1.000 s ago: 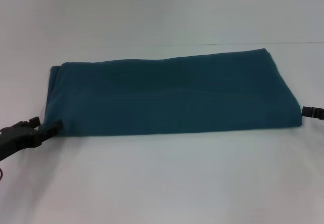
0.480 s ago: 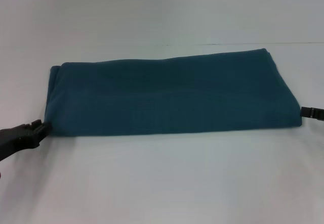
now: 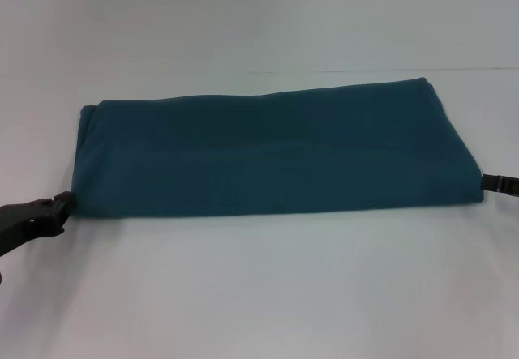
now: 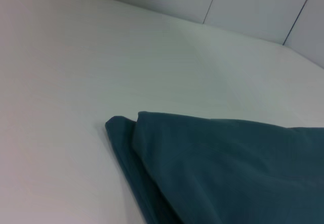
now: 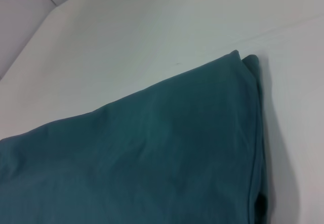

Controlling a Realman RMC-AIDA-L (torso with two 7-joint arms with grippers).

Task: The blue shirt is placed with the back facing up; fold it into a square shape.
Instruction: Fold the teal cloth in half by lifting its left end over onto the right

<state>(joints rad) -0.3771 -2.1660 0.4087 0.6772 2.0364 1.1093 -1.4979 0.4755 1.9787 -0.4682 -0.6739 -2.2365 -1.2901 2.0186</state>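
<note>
We saw the shirt (image 3: pixel 272 150) folded into a long band; our left pincer (image 3: pixel 63 206) closed at its corner, right pincer (image 3: pixel 490 183) state unclear.

The dark teal-blue knit cloth shirt (image 3: pixel 272 152) looks soft and matt, with a fine, even weave and no sheen; faint horizontal ridges cross its upper face. At its 9 o'clock end the stacked layers show as rounded cloth edges (image 4: pixel 124 133), slightly fuzzy. The white table top (image 3: pixel 259 294) beneath is smooth and matt, perhaps a laminate, though the view is too soft to be sure. The black left gripper (image 3: pixel 63 205), at about 8 o'clock of the shirt, looks like hard matt plastic; the black right gripper (image 3: pixel 495 185), at 4 o'clock, has the same dull finish.
</note>
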